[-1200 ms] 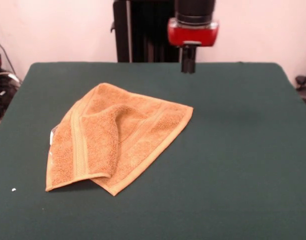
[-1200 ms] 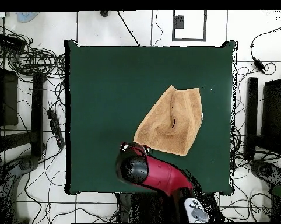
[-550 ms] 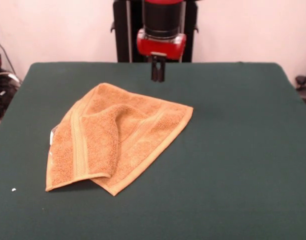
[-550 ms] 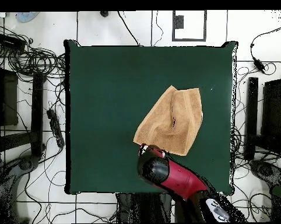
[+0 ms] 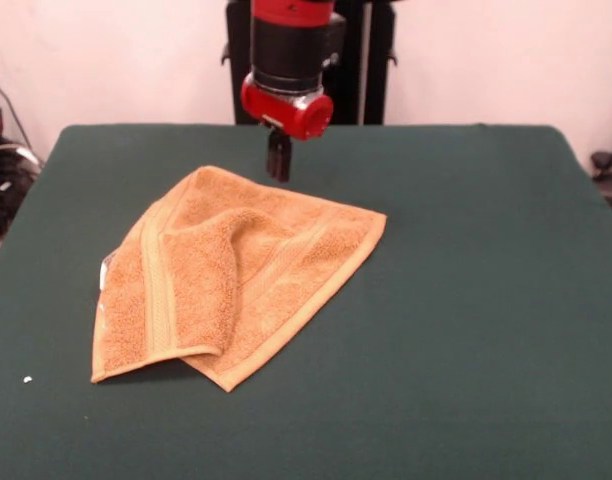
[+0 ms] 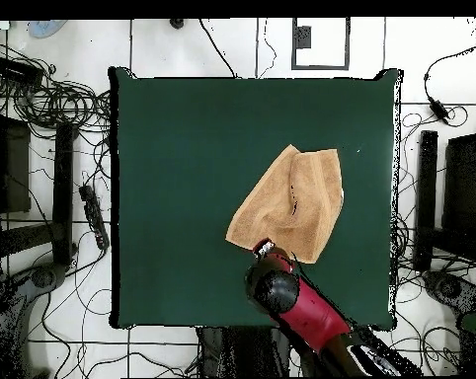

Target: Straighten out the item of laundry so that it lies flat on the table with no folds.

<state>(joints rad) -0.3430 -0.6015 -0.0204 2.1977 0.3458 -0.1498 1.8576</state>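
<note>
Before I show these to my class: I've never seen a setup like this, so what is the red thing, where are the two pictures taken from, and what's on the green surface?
The red and black thing is a robot arm; its gripper hangs just above the towel's far edge, holding nothing. Whether it is open or shut cannot be told. One picture faces the robot from across the table; the other looks straight down from above, with the robot's base at the bottom. On the table lies a golden-tan towel, rumpled, one side folded over itself. The job is to spread it flat.
</note>
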